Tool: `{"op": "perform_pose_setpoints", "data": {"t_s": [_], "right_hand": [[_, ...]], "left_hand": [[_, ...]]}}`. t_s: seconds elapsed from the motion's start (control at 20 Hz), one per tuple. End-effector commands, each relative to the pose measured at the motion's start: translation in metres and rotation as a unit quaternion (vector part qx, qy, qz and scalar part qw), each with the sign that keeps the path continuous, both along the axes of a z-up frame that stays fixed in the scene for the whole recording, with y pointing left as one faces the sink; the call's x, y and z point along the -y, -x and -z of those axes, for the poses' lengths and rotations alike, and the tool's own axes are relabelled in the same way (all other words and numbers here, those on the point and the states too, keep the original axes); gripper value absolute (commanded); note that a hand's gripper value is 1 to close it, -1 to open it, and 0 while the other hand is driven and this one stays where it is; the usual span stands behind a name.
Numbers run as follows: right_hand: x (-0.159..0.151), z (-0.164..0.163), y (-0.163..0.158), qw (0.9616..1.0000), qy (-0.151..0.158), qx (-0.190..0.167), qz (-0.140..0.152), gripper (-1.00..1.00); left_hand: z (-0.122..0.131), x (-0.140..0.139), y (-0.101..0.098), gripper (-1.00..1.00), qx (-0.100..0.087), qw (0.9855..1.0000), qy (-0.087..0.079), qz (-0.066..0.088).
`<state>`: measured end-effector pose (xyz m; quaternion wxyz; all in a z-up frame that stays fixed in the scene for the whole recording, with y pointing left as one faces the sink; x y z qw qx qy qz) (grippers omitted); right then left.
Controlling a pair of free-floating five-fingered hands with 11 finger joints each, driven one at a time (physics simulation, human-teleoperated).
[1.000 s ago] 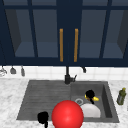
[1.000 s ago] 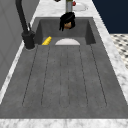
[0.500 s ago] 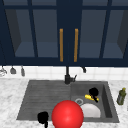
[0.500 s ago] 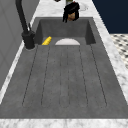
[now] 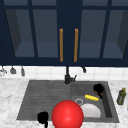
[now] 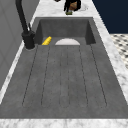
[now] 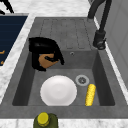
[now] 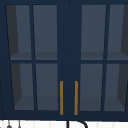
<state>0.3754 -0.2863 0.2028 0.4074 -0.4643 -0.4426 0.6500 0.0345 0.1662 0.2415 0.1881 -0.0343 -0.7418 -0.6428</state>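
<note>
The left hand hangs at the sink's front edge, whether curled or straight I cannot tell. In the sink basin lie a white plate and yellow corn cob; above them the right hand clasps a small brown object

Right hand above the sink basin, just beside a yellow corn cob and white plate.
</note>
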Motion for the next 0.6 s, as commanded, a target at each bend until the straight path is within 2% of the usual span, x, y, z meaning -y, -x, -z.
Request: {"op": "perform_pose_setpoints", "data": {"t_s": [0.0,0.25,0.55], "right_hand": [[0.017,-0.023,0.010,0.9992,-0.004,0.041,0.005,1.00],[0.038,-0.051,0.033,0.9977,-0.011,0.066,-0.007,1.00],[0.055,-0.075,0.076,0.9955,-0.020,0.092,-0.011,1.00]], "left_hand": [[0.000,0.000,0.000,0.00,0.000,1.0000,0.000,0.000],[0.000,0.000,0.000,0.00,0.000,1.0000,0.000,0.000],[0.000,0.000,0.000,0.00,0.000,1.0000,0.000,0.000]]}}
